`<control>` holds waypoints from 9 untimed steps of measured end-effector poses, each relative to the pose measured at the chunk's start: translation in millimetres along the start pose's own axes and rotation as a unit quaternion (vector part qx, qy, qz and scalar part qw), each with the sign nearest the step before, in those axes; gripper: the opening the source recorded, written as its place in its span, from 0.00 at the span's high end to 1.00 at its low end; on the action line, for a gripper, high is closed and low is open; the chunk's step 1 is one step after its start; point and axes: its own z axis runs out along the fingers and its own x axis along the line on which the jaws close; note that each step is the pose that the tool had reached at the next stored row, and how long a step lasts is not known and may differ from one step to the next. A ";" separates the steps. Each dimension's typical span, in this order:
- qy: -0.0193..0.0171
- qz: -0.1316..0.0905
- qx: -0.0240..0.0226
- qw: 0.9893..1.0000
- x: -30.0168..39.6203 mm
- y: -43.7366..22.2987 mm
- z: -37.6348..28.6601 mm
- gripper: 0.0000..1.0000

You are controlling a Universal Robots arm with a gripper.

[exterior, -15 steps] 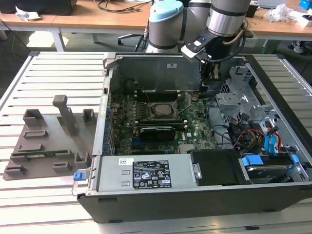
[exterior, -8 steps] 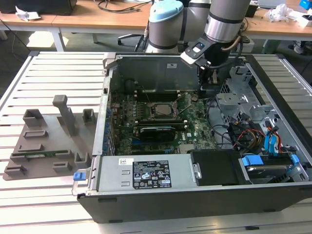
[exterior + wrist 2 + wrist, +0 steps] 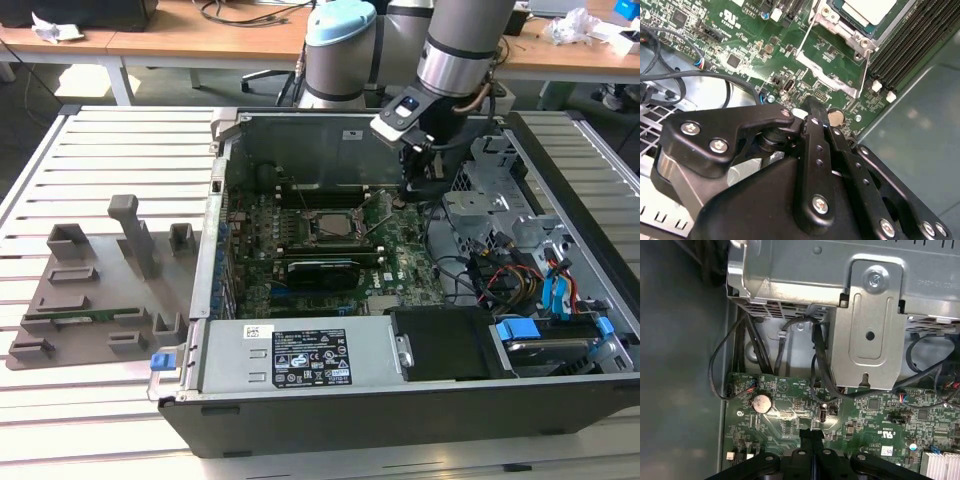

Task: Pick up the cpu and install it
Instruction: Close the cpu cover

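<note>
The tool [image 3: 418, 190] hangs low inside the open computer case [image 3: 560, 150], in the upper half of the frame toward the exterior view's right. In both wrist views its fingers are pressed together, with nothing between them [image 3: 812, 107] [image 3: 812, 432]. It hovers over the motherboard [image 3: 400, 255], near a coin cell [image 3: 761, 403] and a bundle of black cables [image 3: 817, 365].

The cpu [image 3: 327, 226] lies apart from the tool, toward the middle of the exterior view. Its silver top faces up inside the metal socket frame [image 3: 832, 20], and the second wrist view shows the same [image 3: 867, 9]. I judge that picking and placing are done, since the chip appears seated and the tool is empty. Whether the socket's wire lever [image 3: 801, 42] is latched I cannot tell, so locking may be what is left.

Counts:
- One tool, one cpu, one socket frame and one coin cell.
- One case, standing on the slatted desk [image 3: 120, 140].
- One grey parts fixture [image 3: 100, 290] on the exterior view's left, carrying one green strip [image 3: 62, 318] that is probably a memory stick.
</note>
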 end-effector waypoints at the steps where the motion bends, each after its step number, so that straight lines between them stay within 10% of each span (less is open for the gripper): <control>1: 0.000 0.000 0.000 1.000 0.1 -0.7 2.4 0.89; 9: 0.000 0.000 0.000 1.000 1.9 -19.8 10.3 0.89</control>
